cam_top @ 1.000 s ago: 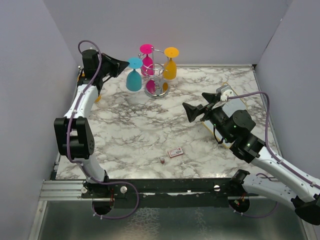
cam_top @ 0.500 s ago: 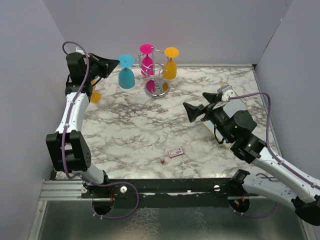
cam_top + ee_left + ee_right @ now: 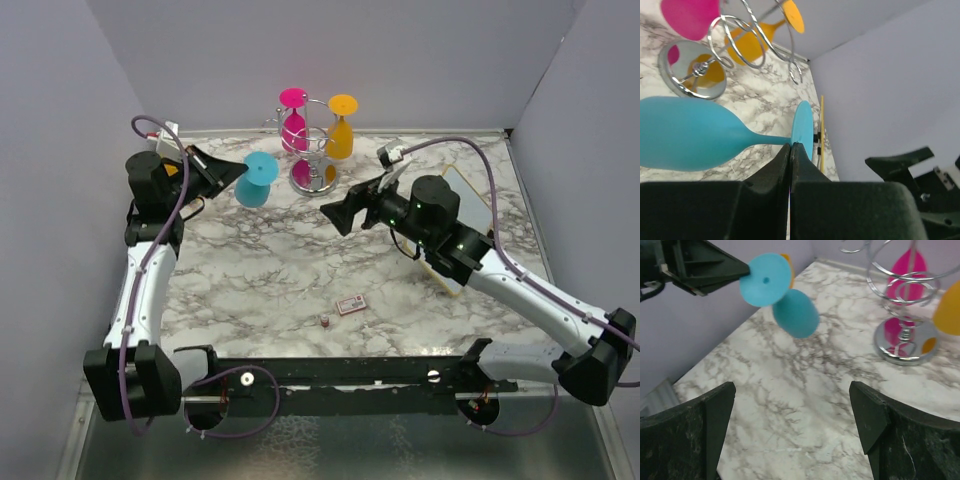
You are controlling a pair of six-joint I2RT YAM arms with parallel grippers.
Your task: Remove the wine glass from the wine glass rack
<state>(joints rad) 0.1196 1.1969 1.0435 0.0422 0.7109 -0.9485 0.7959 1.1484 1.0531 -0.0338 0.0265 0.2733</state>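
Observation:
The chrome wine glass rack (image 3: pixel 313 150) stands at the back of the marble table. A pink glass (image 3: pixel 294 122) and an orange glass (image 3: pixel 341 130) hang on it upside down. My left gripper (image 3: pixel 238 173) is shut on the foot rim of a blue wine glass (image 3: pixel 255 181), held upside down and tilted in the air, left of the rack and clear of it. In the left wrist view my gripper (image 3: pixel 791 146) pinches the edge of the foot (image 3: pixel 802 129). My right gripper (image 3: pixel 335 214) is open and empty, near the middle of the table, facing the blue glass (image 3: pixel 796 313).
A small red and white box (image 3: pixel 350 305) and a tiny item (image 3: pixel 324 320) lie near the front of the table. A yellow-edged board (image 3: pixel 468 205) lies at the right under my right arm. Grey walls close in the back and both sides.
My left gripper has carried the blue glass away from the rack, slightly up and toward the front, tilting it. My right arm has swung left toward the middle.

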